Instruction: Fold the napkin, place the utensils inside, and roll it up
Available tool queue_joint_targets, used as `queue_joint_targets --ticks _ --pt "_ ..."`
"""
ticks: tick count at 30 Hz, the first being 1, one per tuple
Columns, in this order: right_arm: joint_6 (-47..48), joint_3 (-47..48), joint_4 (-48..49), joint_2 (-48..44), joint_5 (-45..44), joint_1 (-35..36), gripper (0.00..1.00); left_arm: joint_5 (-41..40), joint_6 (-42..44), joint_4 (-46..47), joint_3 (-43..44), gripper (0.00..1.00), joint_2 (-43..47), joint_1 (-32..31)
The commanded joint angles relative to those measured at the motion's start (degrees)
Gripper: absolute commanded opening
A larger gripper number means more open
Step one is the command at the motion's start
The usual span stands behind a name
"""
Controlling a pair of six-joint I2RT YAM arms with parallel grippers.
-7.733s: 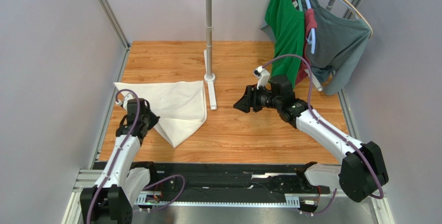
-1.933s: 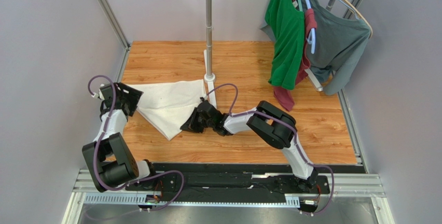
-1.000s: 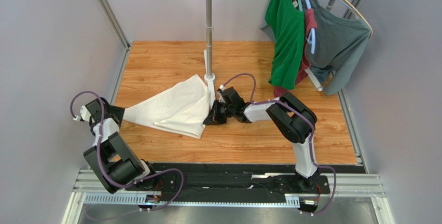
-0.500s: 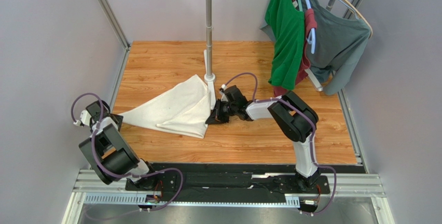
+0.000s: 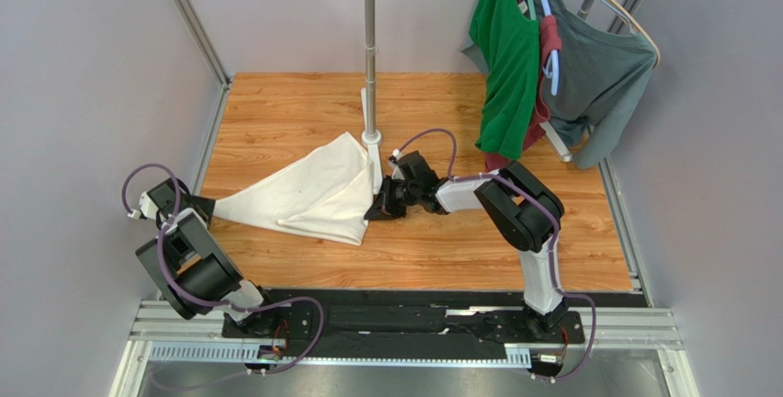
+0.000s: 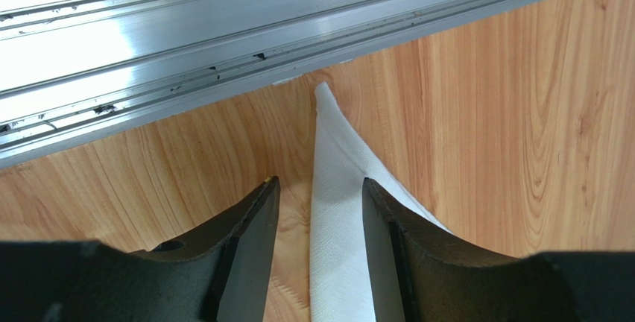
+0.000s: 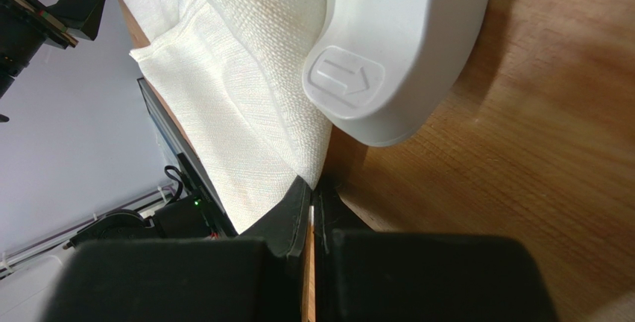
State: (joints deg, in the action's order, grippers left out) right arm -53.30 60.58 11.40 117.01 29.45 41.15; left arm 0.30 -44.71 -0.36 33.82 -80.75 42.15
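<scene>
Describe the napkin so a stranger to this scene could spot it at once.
On the wooden table, look left of the white pole stand. The napkin is the large plain white cloth lying there, tapering to a point at the left edge. The green shirt and grey shirt hang far right; the napkin lies on the table.

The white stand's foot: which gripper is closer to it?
Right. The right gripper pinches the napkin beside the foot; the left gripper straddles the napkin's far-left corner.

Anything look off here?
The large white cloth napkin lies skewed: its left corner is drawn to a point at the left edge of the wooden table, its right edge bunched against the white pole stand. No spoon in view.
</scene>
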Motion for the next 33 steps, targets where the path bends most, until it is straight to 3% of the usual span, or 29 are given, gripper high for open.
queue_joint_targets --ticks 1,25,33 --pt "3.55 -3.27 -11.93 3.57 -6.25 -0.8 0.0 0.41 -0.38 1.42 1.42 0.53 -1.16 0.83" --pt "1.36 -5.12 -8.5 2.52 -6.07 -0.8 0.0 -2.23 -1.79 -8.69 8.8 0.35 -8.37 0.83" --pt "1.18 -5.21 -8.06 2.34 -5.98 -0.8 0.0 -0.74 -0.91 -9.39 10.21 0.15 -10.65 1.18"
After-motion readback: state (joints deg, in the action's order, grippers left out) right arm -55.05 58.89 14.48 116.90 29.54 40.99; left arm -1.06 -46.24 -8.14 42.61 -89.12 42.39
